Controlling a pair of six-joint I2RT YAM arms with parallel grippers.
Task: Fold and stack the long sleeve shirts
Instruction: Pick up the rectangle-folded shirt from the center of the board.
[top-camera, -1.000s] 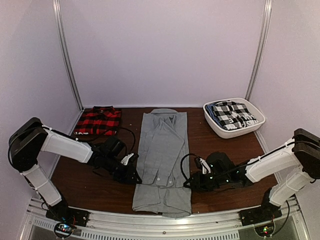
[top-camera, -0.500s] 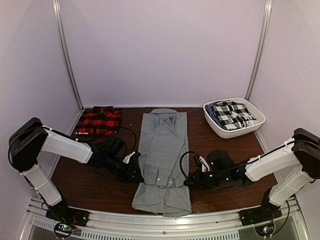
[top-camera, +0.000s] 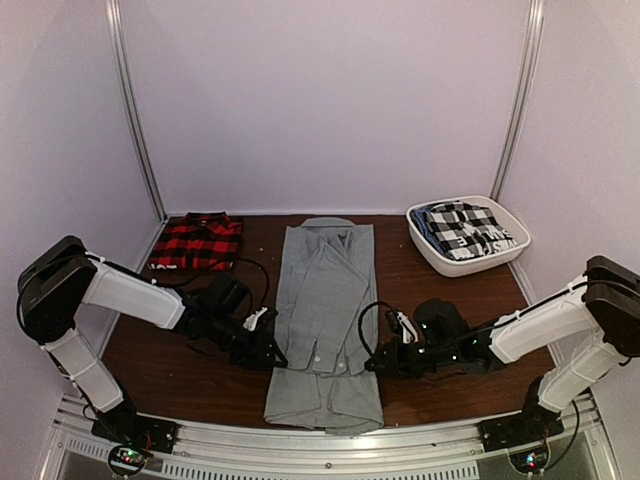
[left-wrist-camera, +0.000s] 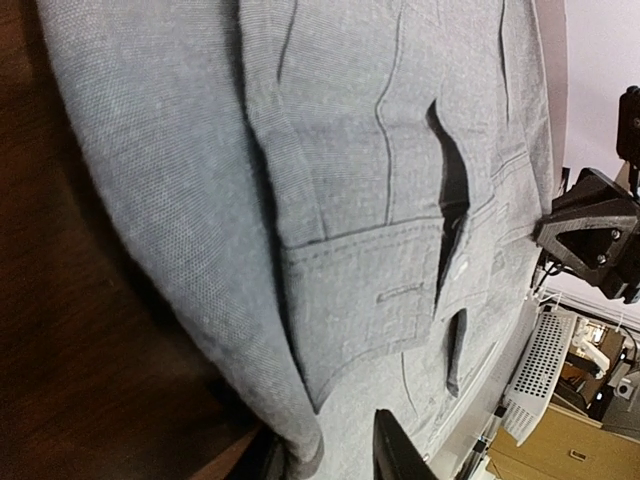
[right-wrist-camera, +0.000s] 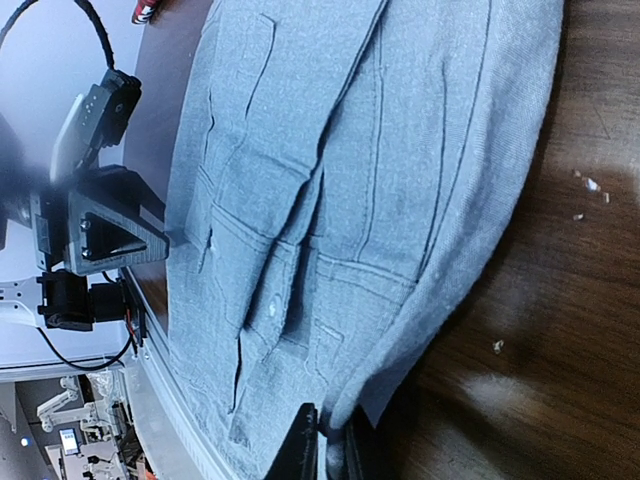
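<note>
Slightly further inward now: right pincer (top-camera: 371, 362) pinching grey shirt (top-camera: 322, 300) edge, left pincer (top-camera: 274, 352) narrow astride it, grip unclear. Bottom fold next: lift together.

Left gripper (top-camera: 271, 352) jaws parted, right gripper (top-camera: 372, 362) jaws pinched.

Top view: left claw (top-camera: 268, 352) and right claw (top-camera: 375, 362) sit dark on the dark desk (top-camera: 180, 385); jaws too small to read.

Left wrist view: fingers (left-wrist-camera: 398, 452) cut off by the bottom edge, only stubs show. Hem of the grey shirt (left-wrist-camera: 300, 250) lies between them; pinched or loose, not clear. Shirt overruns the top and bottom edges.

Right wrist view: fingers (right-wrist-camera: 305, 445) cropped at the bottom, close on either side of the hem. Left arm (right-wrist-camera: 15, 180) a blur at the left edge. Red scrap (right-wrist-camera: 148, 10) cut by the top edge, unidentifiable.

Checked cloth (top-camera: 465, 230) in the basket (top-camera: 455, 266): garment type unclear.
</note>
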